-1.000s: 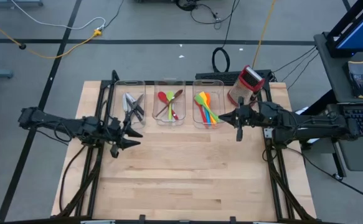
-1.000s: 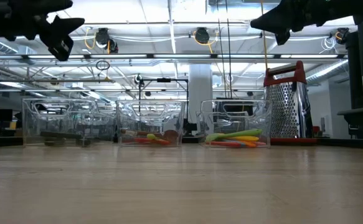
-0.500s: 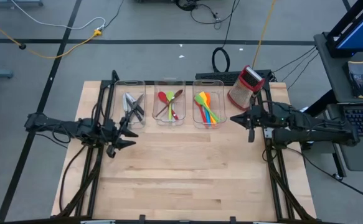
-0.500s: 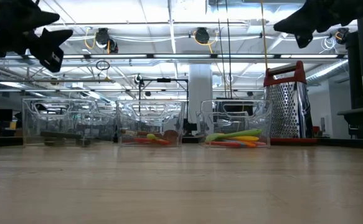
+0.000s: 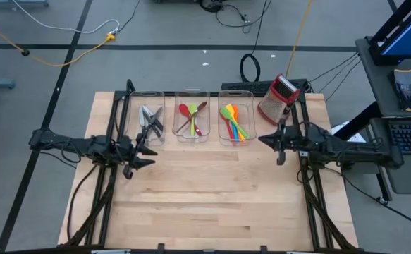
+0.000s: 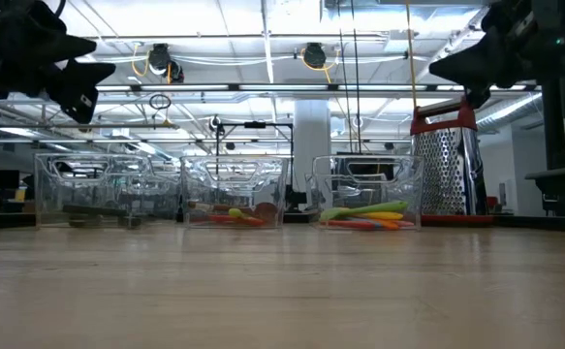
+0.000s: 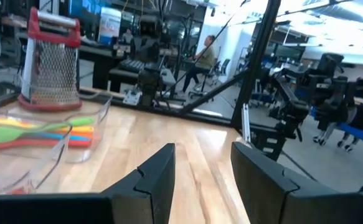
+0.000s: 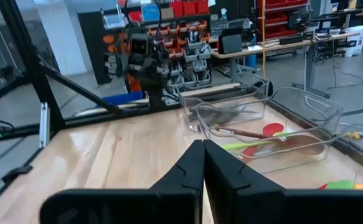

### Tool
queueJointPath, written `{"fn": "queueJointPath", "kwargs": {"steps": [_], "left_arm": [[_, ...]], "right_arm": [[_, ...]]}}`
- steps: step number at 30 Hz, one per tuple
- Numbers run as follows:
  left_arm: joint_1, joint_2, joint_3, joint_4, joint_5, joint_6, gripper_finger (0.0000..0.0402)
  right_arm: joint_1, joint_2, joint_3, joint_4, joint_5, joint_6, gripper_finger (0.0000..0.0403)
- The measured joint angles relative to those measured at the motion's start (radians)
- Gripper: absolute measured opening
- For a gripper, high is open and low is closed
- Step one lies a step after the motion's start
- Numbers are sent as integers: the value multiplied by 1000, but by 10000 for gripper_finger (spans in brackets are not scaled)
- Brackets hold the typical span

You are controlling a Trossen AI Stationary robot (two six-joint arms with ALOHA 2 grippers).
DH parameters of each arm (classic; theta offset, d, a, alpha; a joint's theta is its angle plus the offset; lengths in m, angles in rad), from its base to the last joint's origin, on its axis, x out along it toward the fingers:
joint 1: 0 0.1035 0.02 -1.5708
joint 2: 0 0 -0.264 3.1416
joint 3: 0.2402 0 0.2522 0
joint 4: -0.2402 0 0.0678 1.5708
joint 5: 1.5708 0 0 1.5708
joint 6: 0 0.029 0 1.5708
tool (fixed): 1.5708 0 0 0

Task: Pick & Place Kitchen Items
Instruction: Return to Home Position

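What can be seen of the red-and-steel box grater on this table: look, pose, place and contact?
The box grater is a tapering steel tower with perforated faces, topped by a red handle and set in a red base. It stands upright at the far right corner of the table, just right of the right-hand clear bin that holds the coloured spatulas. Whether it touches that bin cannot be told. Nothing lies on it and nothing holds it.

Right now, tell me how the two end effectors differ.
The left end effector is open, jaws apart; the right end effector is shut, jaws pressed together. The left one hangs in front of the left bin; the right one near the box grater. Both are empty, above the table.
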Motion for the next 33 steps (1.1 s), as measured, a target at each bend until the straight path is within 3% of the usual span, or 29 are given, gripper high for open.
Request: {"fn": "queueJointPath", "kwargs": {"steps": [9,15,25,33], "left_arm": [[1,0,0,-52,-6,0,161],[1,1,1,-73,-82,-10,161],[1,1,1,-94,-189,-61,161],[1,1,1,-94,-194,-71,161]], "right_arm": [[0,-185,-3,-222,7,69,0],[0,-235,-3,-354,53,109,0],[-1,-236,-3,-372,106,76,0],[-1,-234,-3,-372,106,78,0]]}}
